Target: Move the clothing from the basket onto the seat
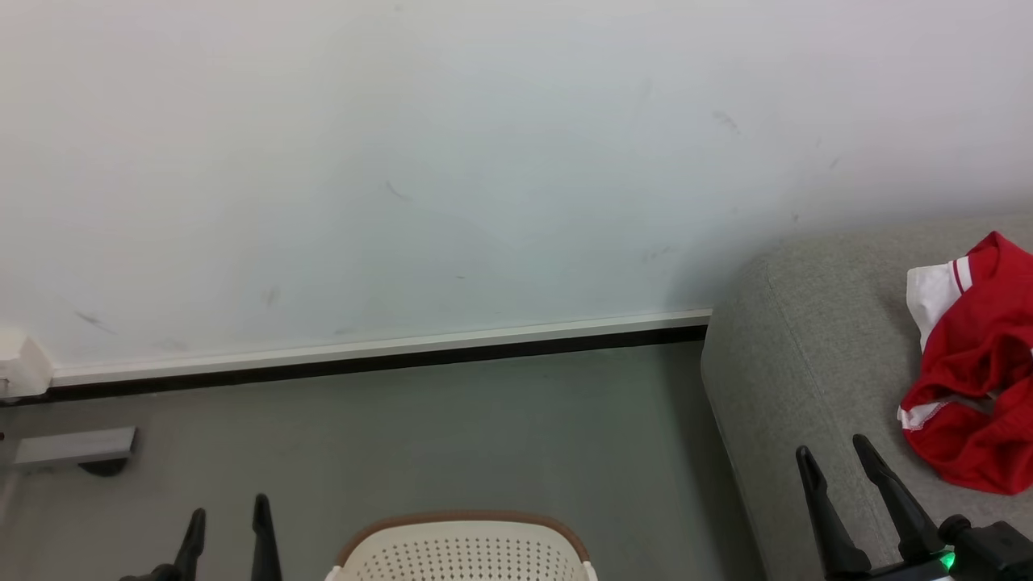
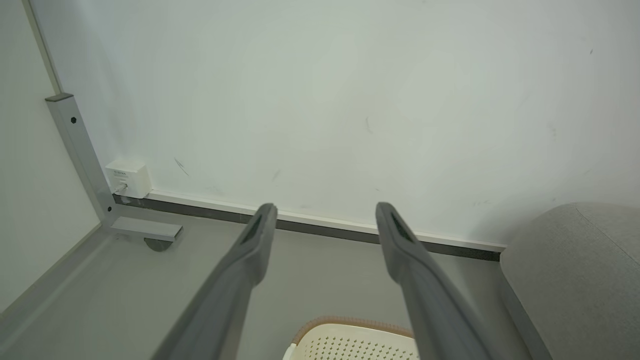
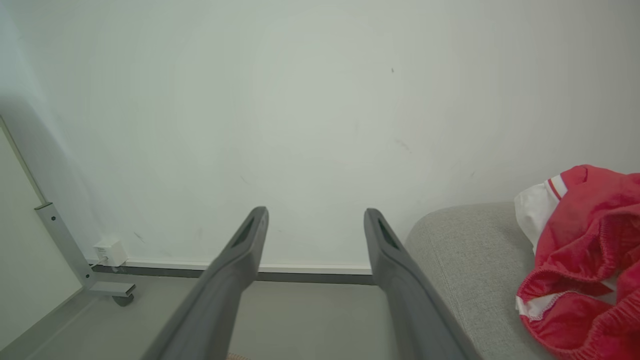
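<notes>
"On the right there, on the seat [image 1: 807, 347], is that the clothing [image 1: 976, 363]?"

"Yes. The red garment lies crumpled on the grey cushion, in from the sofa's rounded left end. A white sleeve panel with thin red stripes sticks up on its far side. It rests on the upholstery, apart from both grippers."

"Where is the right gripper [image 1: 833, 446]?"

"Over the near left part of the seat, just left of the garment and not touching it. Its two long dark fingers stand spread wide with air between them, and they point toward the wall [image 1: 403, 161]. A small green light [image 1: 946, 559] glows at its base."

"And the left gripper [image 1: 229, 507]?"

"Low at the near left, above the floor [image 1: 484, 436]. Its fingers are parted too and grip nothing. From its wrist you look between them at the baseboard [image 1: 379, 355] and the pale, scuffed wall."

"What about the basket [image 1: 464, 553]?"

"It stands on the floor, near and in the middle, between the two grippers. It is left of the seat and apart from it. I can see its far brown rim and a strip of cream wall full of small round holes. What lies inside it I cannot tell from here."

"Anything else in the room?"

"At the far left a grey metal frame foot [image 1: 73, 448] sits on the floor with a dark caster under it, close to the baseboard. Just beyond it a small white box [image 1: 20, 363] is fixed low on the wall, right above the baseboard."
</notes>
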Available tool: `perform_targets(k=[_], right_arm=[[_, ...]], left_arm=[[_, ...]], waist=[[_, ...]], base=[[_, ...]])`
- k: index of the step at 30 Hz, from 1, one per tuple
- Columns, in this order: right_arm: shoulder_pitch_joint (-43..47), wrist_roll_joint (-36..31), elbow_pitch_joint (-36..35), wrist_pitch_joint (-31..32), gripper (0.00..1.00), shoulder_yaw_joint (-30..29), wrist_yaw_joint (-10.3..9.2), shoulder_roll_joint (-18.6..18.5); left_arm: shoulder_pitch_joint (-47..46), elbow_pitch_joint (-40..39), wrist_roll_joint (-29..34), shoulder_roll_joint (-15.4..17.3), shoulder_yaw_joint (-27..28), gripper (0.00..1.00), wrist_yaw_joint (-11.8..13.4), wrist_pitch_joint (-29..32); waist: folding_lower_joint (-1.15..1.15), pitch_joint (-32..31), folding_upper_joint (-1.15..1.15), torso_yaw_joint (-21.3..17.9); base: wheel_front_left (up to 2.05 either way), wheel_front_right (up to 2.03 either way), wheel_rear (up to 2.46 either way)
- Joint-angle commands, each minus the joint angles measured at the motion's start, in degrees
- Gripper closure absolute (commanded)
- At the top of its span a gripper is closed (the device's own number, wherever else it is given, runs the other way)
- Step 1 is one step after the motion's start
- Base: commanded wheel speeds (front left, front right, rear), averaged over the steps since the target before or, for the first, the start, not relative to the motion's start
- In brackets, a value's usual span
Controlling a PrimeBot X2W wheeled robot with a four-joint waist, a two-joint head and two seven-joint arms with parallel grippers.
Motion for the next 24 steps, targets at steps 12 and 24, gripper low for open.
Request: perform_targets(k=[12, 24], right_arm=[[-0.4, 0.7, 0.7, 0.0, 0.0, 0.1, -0.15, -0.1], [-0.1, 1.0, 1.5, 0.0, 1.0, 0.6, 0.0, 0.5]], left_arm=[[-0.1, 0.5, -0.5, 0.1, 0.1, 0.0, 0.3, 0.0], [-0.2, 1.5, -0.8, -0.1, 0.2, 1.0, 0.0, 0.0]], waist=[[0.0, -0.2, 0.0, 0.8], [0.0, -0.2, 0.0, 0.7]], base=[[0.0, 0.0, 0.0], [0.0, 0.0, 0.0]])
